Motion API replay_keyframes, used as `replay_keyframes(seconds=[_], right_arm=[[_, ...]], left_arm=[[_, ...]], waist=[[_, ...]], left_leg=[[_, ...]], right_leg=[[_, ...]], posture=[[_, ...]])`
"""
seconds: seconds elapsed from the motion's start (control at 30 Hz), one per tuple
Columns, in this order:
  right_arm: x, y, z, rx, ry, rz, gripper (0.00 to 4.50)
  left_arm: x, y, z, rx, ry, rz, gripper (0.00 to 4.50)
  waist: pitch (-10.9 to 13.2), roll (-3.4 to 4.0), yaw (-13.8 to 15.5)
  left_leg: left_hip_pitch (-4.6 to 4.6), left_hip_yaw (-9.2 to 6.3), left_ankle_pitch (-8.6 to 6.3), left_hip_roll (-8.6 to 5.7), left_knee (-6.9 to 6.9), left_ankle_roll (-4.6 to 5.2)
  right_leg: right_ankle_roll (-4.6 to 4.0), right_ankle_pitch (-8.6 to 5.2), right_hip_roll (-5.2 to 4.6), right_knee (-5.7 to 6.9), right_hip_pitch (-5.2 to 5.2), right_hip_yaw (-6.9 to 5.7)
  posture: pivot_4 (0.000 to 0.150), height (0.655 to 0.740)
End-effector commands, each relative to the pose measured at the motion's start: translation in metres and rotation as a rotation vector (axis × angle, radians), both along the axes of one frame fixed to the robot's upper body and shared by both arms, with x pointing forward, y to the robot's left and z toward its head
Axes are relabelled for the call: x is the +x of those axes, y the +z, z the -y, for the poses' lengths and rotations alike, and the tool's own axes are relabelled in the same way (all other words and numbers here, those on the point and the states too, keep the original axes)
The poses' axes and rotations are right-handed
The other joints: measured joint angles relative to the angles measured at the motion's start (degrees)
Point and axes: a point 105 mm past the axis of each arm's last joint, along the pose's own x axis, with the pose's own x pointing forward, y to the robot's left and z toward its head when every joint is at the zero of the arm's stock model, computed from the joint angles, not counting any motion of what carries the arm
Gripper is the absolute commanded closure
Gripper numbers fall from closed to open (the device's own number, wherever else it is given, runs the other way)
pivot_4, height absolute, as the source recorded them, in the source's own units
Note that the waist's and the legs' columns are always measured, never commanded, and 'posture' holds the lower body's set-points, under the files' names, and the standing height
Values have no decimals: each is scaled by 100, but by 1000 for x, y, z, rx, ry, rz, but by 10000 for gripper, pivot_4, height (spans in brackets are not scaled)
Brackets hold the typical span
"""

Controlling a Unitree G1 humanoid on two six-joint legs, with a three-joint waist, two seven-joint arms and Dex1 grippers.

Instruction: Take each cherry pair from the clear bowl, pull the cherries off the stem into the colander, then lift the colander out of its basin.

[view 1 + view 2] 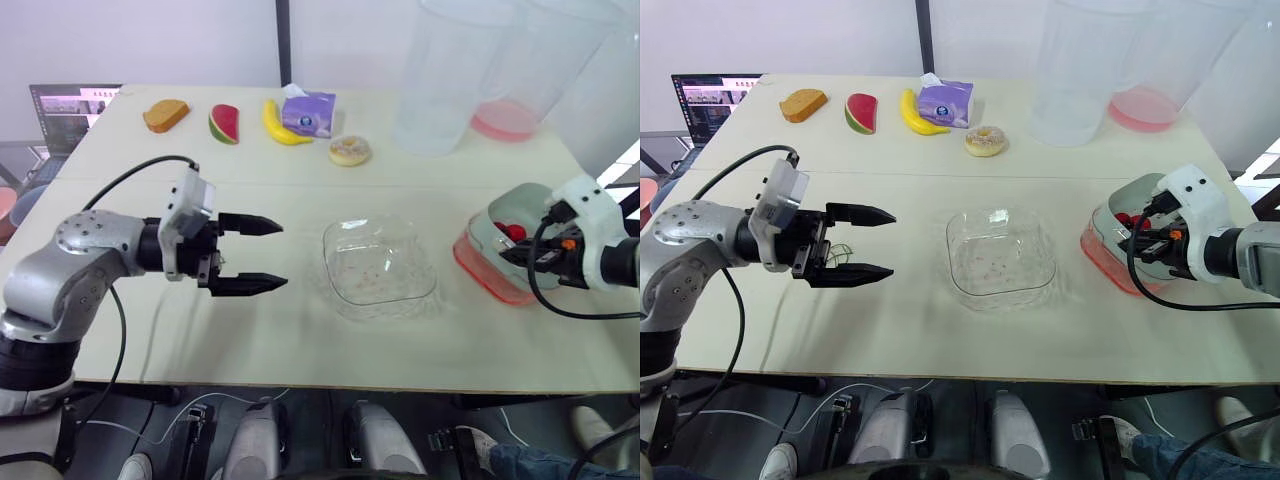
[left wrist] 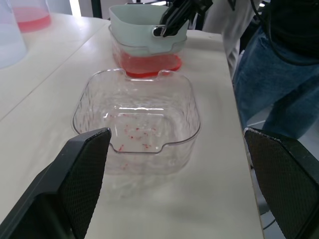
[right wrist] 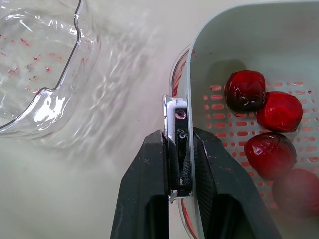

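At right of frame, the right gripper (image 3: 179, 144) is clamped on the rim of the pale green perforated plastic colander (image 3: 239, 45), which holds dark red cherries (image 3: 264, 117) and sits in its translucent red basin (image 1: 485, 272). It should lift straight and level. The left gripper (image 1: 282, 256) hangs with fingers apart, left of the empty clear plastic bowl (image 1: 960, 250).

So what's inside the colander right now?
Four red cherries lie loose on the colander floor, with no stems visible. The right pincer clamps its rim. The floor beyond that view's edge is cut off, so more could be there.
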Motion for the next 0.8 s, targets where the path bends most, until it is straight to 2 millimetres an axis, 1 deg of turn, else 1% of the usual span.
replay_keyframes(seconds=[0.03, 0.23, 0.4, 0.57, 0.7, 0.8], right_arm=[[2, 22, 10, -52, -36, 82, 43187], [3, 27, 8, -52, -28, 93, 43187], [3, 39, 5, -69, -13, 120, 43187], [8, 54, -4, -77, 29, 157, 43187], [22, 63, -20, -62, 98, 184, 43187], [43, 62, -42, -46, 189, 194, 43187]], left_arm=[[-1, 4, 1, 2, -16, 23, 0], [-1, 4, 1, 1, -13, 21, 0], [-2, 3, 1, -1, -9, 19, 0], [-1, 3, 1, -3, -7, 19, 0], [-1, 3, 2, -5, -5, 21, 0], [-1, 3, 3, -7, -7, 21, 0]], waist=[[0, 0, 1], [0, 0, 0], [1, 1, -10], [3, 4, -19], [3, 5, -45], [3, 5, -80]], left_leg=[[0, 0, 0, 0, 0, 0], [0, 0, 0, 0, 0, 0], [0, 0, 0, 0, -2, 0], [0, 3, 0, 1, -6, 0], [0, 10, 0, 1, -18, 0], [0, 17, 0, 2, -23, 0]], right_leg=[[0, 0, 0, 0, 0, 0], [0, 0, 0, -1, 0, 0], [0, 0, -1, -2, -1, 0], [-1, 0, -4, -4, -7, 1], [-3, 1, -6, -4, -16, 5], [-4, 2, -5, -4, -24, 10]], posture=[[1500, 7400], [1500, 7400], [1500, 7400], [1500, 7400], [1500, 7400], [1500, 7400]])
